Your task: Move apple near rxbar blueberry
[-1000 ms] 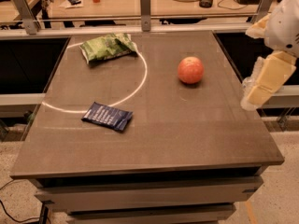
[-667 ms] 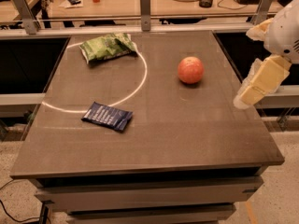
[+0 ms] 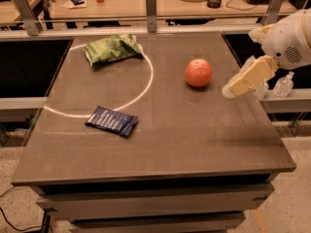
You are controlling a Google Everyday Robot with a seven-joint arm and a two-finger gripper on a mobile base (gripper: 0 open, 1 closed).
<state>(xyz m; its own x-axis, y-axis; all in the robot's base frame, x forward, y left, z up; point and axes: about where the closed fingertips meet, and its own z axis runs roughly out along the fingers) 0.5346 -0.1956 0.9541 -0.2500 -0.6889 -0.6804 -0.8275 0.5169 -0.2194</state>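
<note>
1. The apple [image 3: 198, 73] sits on the dark table [image 3: 194, 144], in the far right part of the top, upright and resting free with nothing touching it.
2. The gripper [image 3: 232, 88] hangs at the right edge of the table, just to the right of the apple and slightly nearer the camera. It is near the apple but apart from it.
3. Whether the gripper is open or closed cannot be told from this view; it holds nothing visible.
4. The white arm [image 3: 291, 42] reaches in from the upper right, sloping down and left toward the gripper.
5. The rxbar blueberry [image 3: 112, 121] lies flat on the left half of the table, well apart from both apple and gripper.
6. A white curved line [image 3: 151, 74] runs on the tabletop between apple and bar.
7. A green chip bag [image 3: 112, 48] lies at the far left.
</note>
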